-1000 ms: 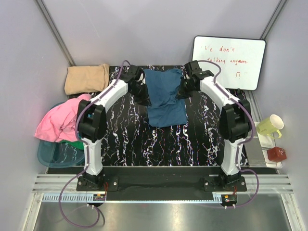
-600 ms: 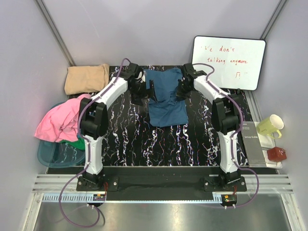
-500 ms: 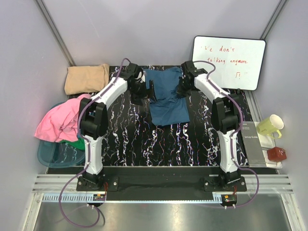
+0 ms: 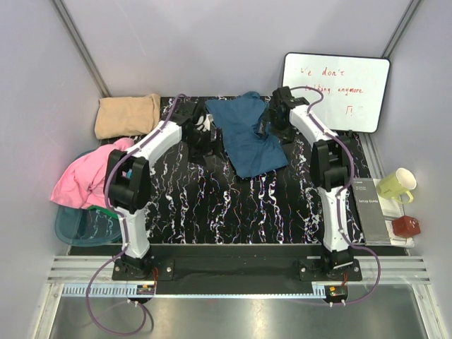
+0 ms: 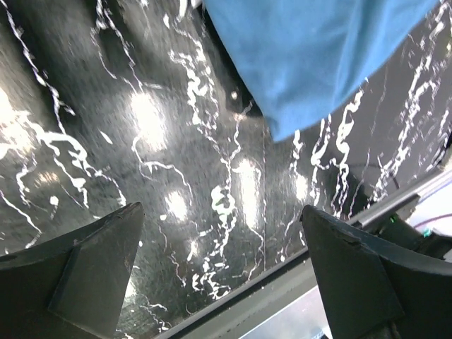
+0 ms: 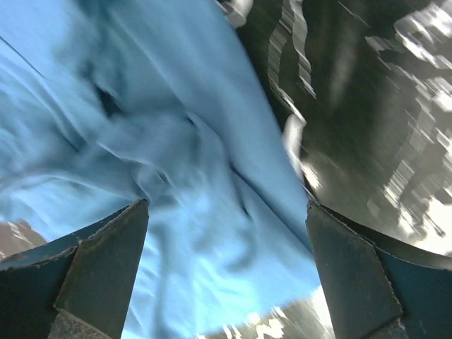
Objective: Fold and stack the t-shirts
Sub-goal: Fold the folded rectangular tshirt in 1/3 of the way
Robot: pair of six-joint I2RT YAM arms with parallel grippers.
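On far middle of black white-veined table (image 4: 205,212), one crumpled dark teal-blue cloth t-shirt (image 4: 248,141) lay. One folded tan cloth t-shirt (image 4: 127,115) far left; one pink cloth t-shirt (image 4: 88,176) lower. Left gripper (image 5: 220,233), right gripper (image 6: 227,226): both spread wide, grasped nothing.

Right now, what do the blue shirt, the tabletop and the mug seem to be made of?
Blue shirt: soft matte cloth, probably cotton knit; it creases and drapes.
Tabletop: hard, glossy, black with white veins, marble or a printed look-alike; it mirrors lamp glare.
Mug: smooth pale yellow-green, likely ceramic, possibly plastic.
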